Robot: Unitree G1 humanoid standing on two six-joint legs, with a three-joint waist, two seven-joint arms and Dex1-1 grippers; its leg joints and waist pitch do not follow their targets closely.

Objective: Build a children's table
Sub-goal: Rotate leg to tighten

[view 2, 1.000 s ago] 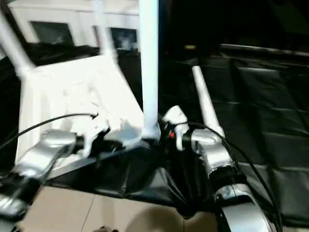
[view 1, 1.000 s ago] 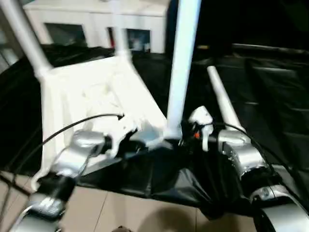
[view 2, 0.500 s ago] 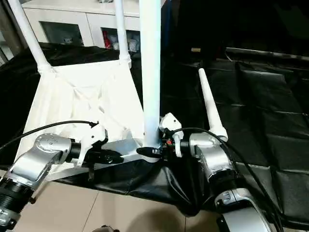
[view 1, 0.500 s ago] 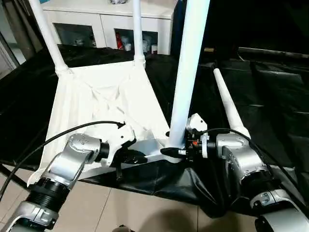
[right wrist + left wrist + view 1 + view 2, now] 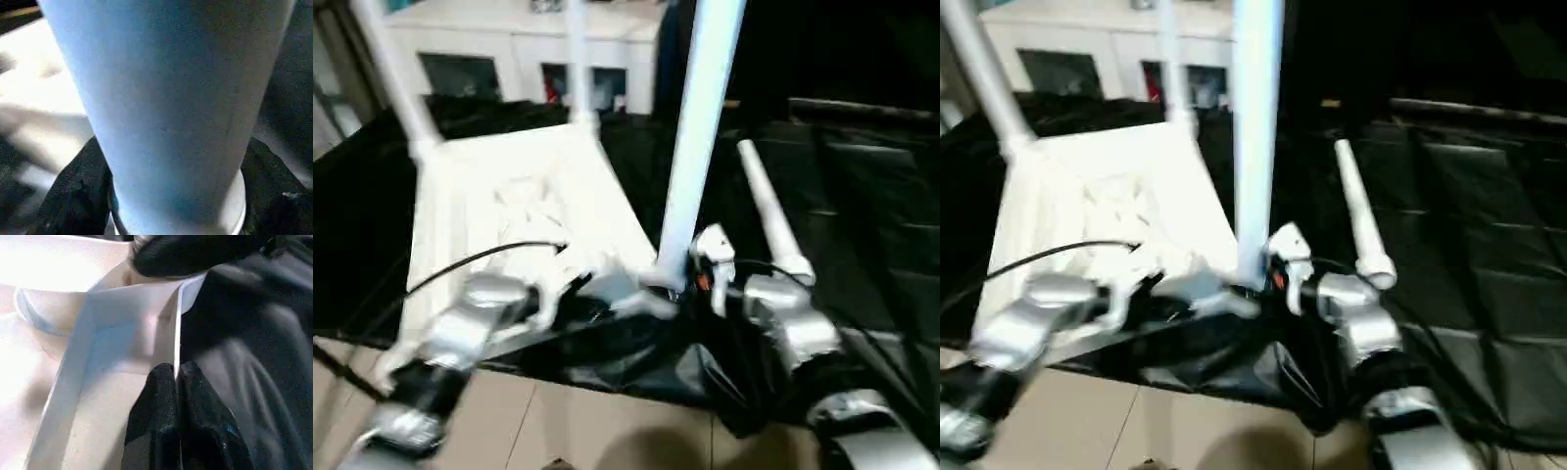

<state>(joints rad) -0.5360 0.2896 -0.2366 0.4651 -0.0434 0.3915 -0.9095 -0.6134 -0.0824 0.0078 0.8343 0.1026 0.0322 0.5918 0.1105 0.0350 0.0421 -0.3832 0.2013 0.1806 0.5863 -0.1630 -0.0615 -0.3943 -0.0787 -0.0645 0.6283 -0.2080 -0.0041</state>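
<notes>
Table (image 5: pixel 524 196) lies upside down on the black-draped worktop (image 5: pixel 862 196) with three legs up and the fourth leg (image 5: pixel 766 211) loose beside it; left fingers (image 5: pixel 161 396) pinch its rim, right fingers (image 5: pixel 73 191) straddle the near leg (image 5: pixel 695 147).

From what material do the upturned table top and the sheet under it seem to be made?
The table top looks like moulded white plastic, smooth and slightly glossy: thin ribs cross its underside, and its edge is a thin wall. The black sheet seems to be a soft plastic film or coated cloth: it creases, hangs over the edge and reflects light. Which one is unclear.
</notes>
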